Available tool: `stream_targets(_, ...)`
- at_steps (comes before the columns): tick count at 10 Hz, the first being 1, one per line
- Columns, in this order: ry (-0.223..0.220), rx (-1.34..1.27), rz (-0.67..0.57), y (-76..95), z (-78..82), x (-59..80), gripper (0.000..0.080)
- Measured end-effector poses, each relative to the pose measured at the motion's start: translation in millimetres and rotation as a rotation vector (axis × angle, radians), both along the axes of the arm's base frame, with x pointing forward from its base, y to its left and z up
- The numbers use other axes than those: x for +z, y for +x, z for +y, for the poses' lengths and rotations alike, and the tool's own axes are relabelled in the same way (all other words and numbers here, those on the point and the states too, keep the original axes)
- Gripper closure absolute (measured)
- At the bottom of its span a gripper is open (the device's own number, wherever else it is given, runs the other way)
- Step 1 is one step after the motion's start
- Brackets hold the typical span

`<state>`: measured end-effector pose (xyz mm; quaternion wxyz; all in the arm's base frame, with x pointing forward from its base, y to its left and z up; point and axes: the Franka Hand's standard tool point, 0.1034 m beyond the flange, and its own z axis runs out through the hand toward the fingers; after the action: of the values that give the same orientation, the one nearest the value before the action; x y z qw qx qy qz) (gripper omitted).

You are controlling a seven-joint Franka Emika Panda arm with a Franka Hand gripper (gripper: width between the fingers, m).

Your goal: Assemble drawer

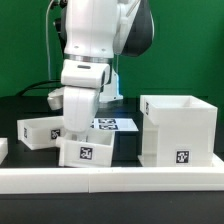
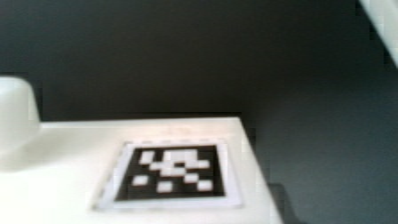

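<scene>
The tall white housing [image 1: 178, 128] stands at the exterior view's right, its tag facing front. One white tray [image 1: 38, 130] sits at the exterior view's left. A second tray [image 1: 88, 151] is tilted just below my gripper [image 1: 74, 132], which comes down on its near-left wall and looks shut on it. My fingertips are hidden in the tray. In the wrist view that tray's white face and tag [image 2: 173, 175] fill the lower part, very close and blurred. A rounded white part [image 2: 15, 120] shows beside it.
The marker board [image 1: 116, 124] lies flat behind the held tray. The long low white border wall [image 1: 120, 180] runs along the front. The table is dark, with a green backdrop behind the arm.
</scene>
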<state>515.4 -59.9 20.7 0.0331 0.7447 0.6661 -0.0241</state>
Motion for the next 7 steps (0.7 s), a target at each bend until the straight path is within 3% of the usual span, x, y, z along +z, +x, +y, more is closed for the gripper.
stream_targets(4, -0.008, 0.086, 0.02, -0.3, 1.8, -0.9, 0.0758)
stream_targets(7, 0.002, 0.093, 0.001, 5.4, 20.5, 0.3, 0.0758)
